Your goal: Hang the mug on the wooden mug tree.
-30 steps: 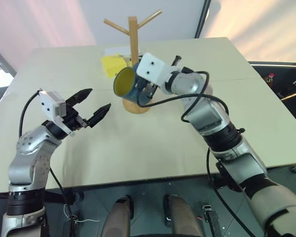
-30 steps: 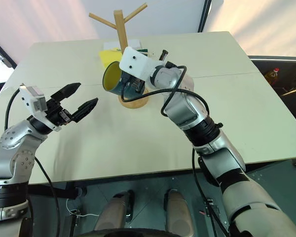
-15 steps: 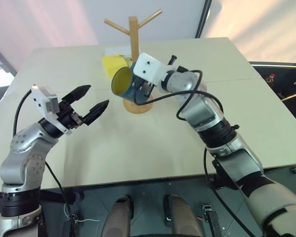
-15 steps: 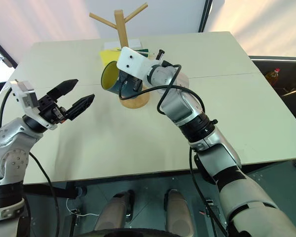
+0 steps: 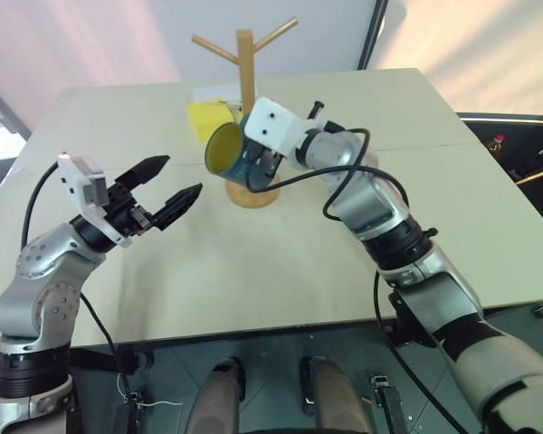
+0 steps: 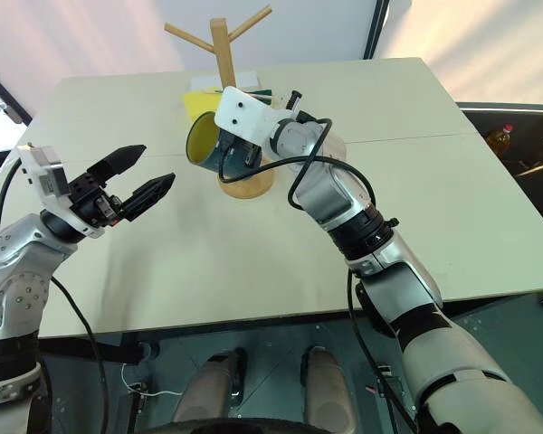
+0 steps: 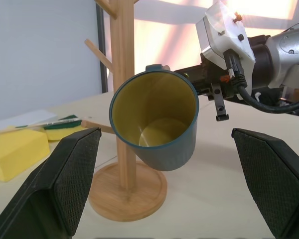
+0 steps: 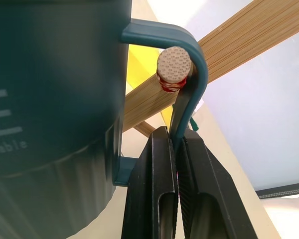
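Mug (image 5: 233,155) in glossy teal with a yellow inside still sits close to the pale wooden mug tree (image 5: 245,81), upper centre of frame, much as a second ago; a round peg tip pokes through its loop handle. Right gripper (image 8: 175,149) pinches that handle; left gripper (image 5: 167,190) hangs wide apart, empty.

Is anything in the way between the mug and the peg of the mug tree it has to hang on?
Nothing visible. The right tool is shut on the handle of the mug, and in the right wrist view the peg tip of the wooden mug tree already sits inside the handle loop.
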